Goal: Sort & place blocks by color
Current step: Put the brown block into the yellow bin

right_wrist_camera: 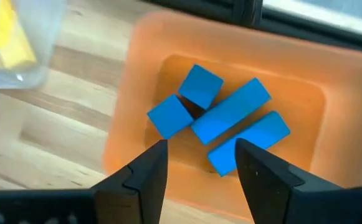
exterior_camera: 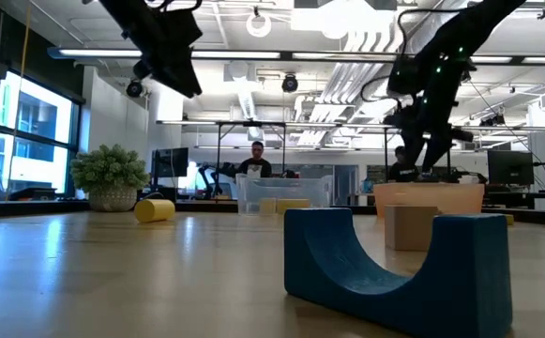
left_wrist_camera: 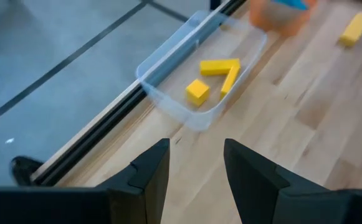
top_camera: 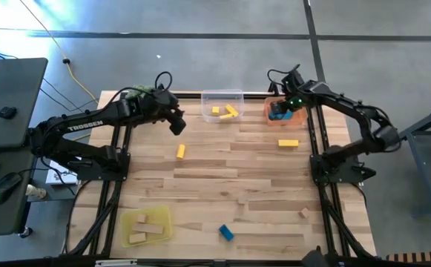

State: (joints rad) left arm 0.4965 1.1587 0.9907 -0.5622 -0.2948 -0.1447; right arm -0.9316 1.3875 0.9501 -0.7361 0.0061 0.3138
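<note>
While both arms worked along the far edge of the table (top_camera: 230, 167), we found the right gripper (right_wrist_camera: 197, 163) poised directly above the orange tray (right_wrist_camera: 137, 81), its fingers parted and carrying nothing. Four blue blocks (right_wrist_camera: 230, 112) lay in that tray, bunched together and touching in the middle of its floor, with bare floor toward the walls. We noted the left gripper (left_wrist_camera: 195, 163) raised over the wood near the clear tray (left_wrist_camera: 168, 102), likewise released and empty. Three yellow blocks (left_wrist_camera: 220, 67) sat inside the clear tray, two bars meeting at a corner and a cube (left_wrist_camera: 197, 91) just beside them. The clear tray stood against the table's far edge, with the orange tray next to it and a narrow strip of board between them.

On the open boards we recorded a yellow bar (top_camera: 288, 143) near the orange tray, a small yellow piece (top_camera: 180, 151) below the left gripper, a blue arch-shaped block (top_camera: 226, 233) close to the near edge, and a plain wood block (top_camera: 303, 213) toward the right side. The yellow tray (top_camera: 163, 215) at the near left corner held plain wood blocks (top_camera: 145, 228). The middle of the table lay largely unobstructed. A green plant (exterior_camera: 110, 172) stood at the far left corner, behind the left arm.
</note>
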